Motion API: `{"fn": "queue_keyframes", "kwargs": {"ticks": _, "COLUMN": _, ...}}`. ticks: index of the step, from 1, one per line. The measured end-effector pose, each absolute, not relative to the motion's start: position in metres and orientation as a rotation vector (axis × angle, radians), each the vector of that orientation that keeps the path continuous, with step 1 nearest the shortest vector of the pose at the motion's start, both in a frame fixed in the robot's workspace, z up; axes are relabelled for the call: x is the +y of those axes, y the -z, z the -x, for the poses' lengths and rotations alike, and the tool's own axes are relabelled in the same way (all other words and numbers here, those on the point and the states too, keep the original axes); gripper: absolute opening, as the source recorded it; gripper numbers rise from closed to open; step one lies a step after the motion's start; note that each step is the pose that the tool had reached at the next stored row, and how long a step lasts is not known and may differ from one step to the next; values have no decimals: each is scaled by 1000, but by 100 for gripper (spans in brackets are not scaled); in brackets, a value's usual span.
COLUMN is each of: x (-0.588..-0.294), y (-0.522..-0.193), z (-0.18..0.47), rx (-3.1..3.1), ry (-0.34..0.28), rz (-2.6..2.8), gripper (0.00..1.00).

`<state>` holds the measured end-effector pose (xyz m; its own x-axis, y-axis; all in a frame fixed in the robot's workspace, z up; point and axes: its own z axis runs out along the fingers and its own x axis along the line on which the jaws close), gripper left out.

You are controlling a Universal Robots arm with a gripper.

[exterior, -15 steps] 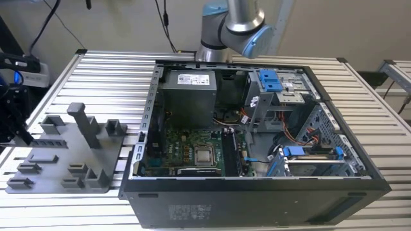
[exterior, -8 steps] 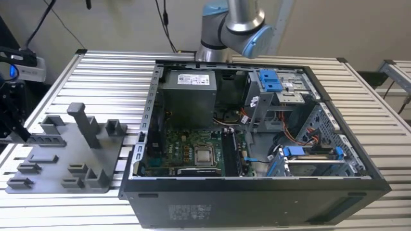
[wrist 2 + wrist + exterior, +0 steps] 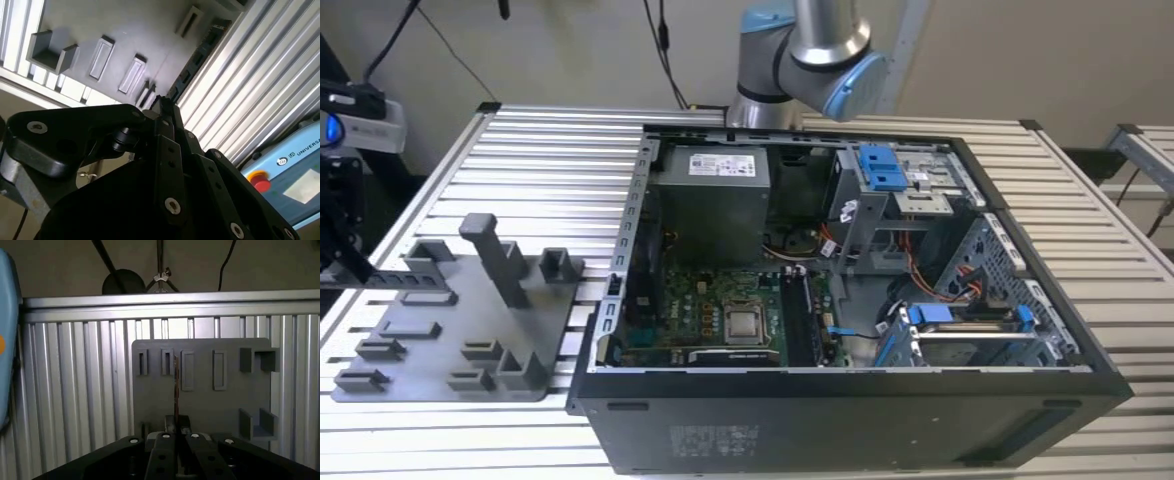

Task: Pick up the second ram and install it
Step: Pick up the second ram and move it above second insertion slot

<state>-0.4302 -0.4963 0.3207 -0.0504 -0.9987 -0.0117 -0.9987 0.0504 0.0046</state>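
Note:
In the first wrist view, the second ram (image 3: 176, 385) appears edge-on as a thin dark strip standing out from my gripper (image 3: 176, 430), which is shut on it. It hangs above the grey fixture tray (image 3: 200, 405), over the tray's row of narrow slots. In the second wrist view the black fingers (image 3: 170, 125) meet at a point in front of the same tray (image 3: 125, 30). The exterior view has my gripper (image 3: 344, 240) at its far left edge, beside the tray (image 3: 454, 330) and away from the open computer case (image 3: 854, 280).
The green motherboard (image 3: 707, 310) lies in the case with dark memory slots (image 3: 803, 320) beside the processor. Upright posts (image 3: 500, 255) rise from the tray. Ribbed aluminium table (image 3: 547, 150) surrounds everything. A blue pendant with a red button (image 3: 260, 180) lies on the table.

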Motion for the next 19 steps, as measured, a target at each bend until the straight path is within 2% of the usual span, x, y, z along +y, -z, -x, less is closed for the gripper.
{"fn": "queue_keyframes", "kwargs": {"ticks": 19, "x": -496, "y": -354, "z": 430, "rx": 2273, "ry": -19, "rz": 2162, "gripper": 14}}
